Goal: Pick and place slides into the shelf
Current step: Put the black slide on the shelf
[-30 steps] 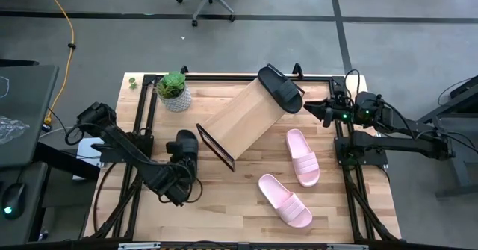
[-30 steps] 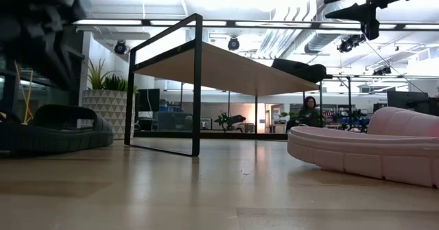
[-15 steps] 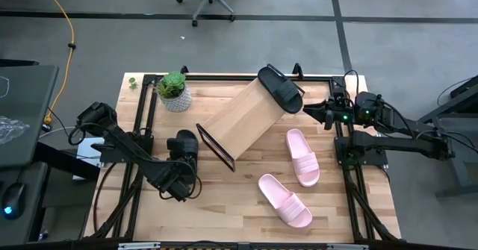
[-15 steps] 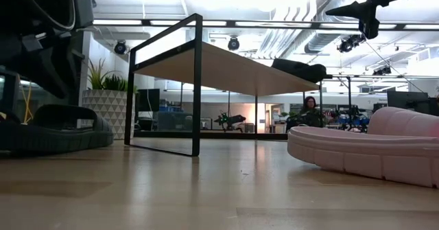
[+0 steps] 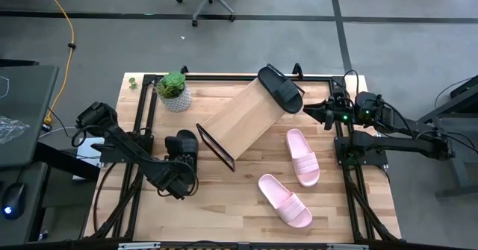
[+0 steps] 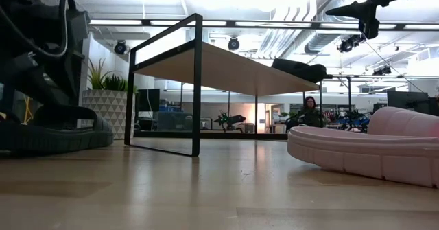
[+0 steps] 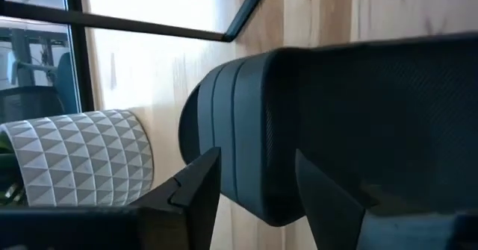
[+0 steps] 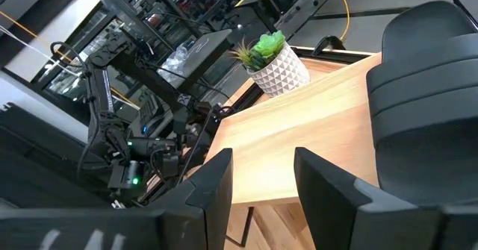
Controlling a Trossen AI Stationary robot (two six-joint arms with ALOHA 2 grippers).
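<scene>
A: How does the left gripper (image 5: 179, 177) stand?

B: Its fingers are spread, and in the left wrist view the black slide (image 7: 351, 123) on the bench (image 5: 224, 198) lies just ahead of the fingertips (image 7: 196, 181). Whether they touch it, I cannot tell. From above, the gripper sits at that slide's near end (image 5: 183, 144), left of the shelf (image 5: 243, 119).

A: And the right gripper (image 5: 317, 110)?

B: Parted too, holding nothing. It hangs in the air just beside the shelf's right end, where the other black slide (image 5: 280, 89) already rests on the board. The right wrist view shows that slide (image 8: 426, 116) close in front of the fingers.

A: What do the slides look like?

B: Matte black, wide ribbed strap, open toe. The two pink slides lie on the bare wood to the right of the shelf, one (image 5: 303, 156) nearer the right arm's base, the other (image 5: 284, 200) toward the front edge, both strap up and well apart from either gripper.

A: Anything else there?

B: A potted plant (image 5: 173, 90) in a patterned white pot at the back left, near the shelf's corner.
</scene>
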